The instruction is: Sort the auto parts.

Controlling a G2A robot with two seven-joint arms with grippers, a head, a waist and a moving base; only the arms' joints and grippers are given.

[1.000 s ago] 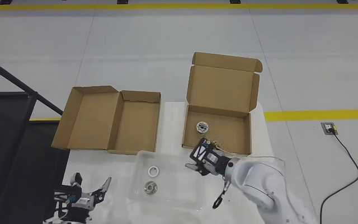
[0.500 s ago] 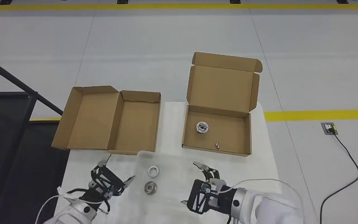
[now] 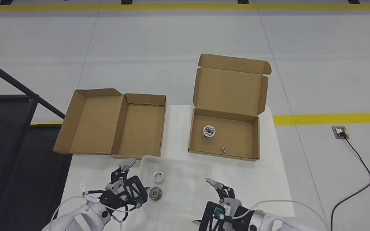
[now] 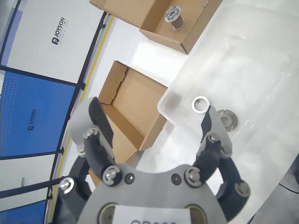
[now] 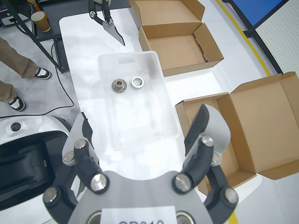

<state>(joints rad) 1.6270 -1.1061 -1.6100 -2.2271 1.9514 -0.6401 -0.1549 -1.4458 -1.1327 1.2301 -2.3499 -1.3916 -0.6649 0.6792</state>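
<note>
An open cardboard box (image 3: 115, 121) sits at the left of the white counter (image 3: 178, 124), with nothing inside. Beside it the left gripper (image 3: 132, 183) hangs at the left end of a clear tray (image 3: 185, 164), fingers spread wide and holding nothing. In the tray a dull grey flanged hub (image 3: 155, 193) lies just beside a bright silver ring (image 3: 158, 176). The right gripper (image 5: 143, 113) is likewise spread and empty, over the tray's other end. The right box (image 3: 243, 136) holds a toothed metal spool (image 3: 208, 131) and a small screw (image 3: 224, 148).
</note>
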